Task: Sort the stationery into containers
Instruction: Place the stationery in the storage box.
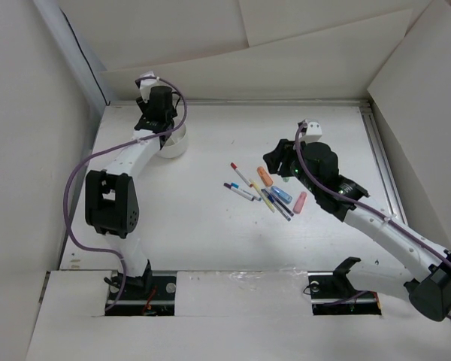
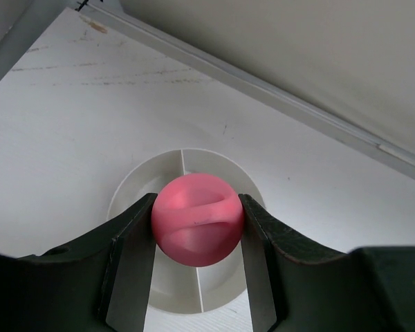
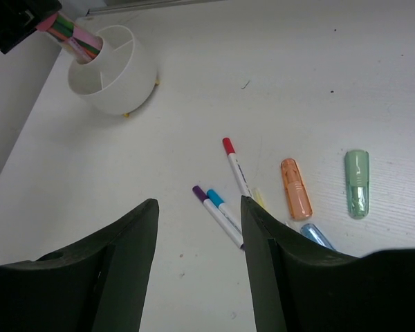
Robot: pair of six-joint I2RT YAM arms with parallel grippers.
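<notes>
Left hand point(image 2: 197, 223) grips pink-capped glue stick point(image 2: 194, 238) roughly upright, directly above low round white divided plastic cup point(image 2: 144, 171); release should go straight down. Right hand point(image 3: 199, 207) half open, empty, nearer thin pens point(image 3: 236, 169) on desk point(image 3: 297, 83).

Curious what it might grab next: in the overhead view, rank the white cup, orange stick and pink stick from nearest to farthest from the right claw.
1. Orange stick, just beside the right claw, at the top of the pile.
2. Pink stick, at the pile's lower right end.
3. White cup, far off to the left.
</notes>
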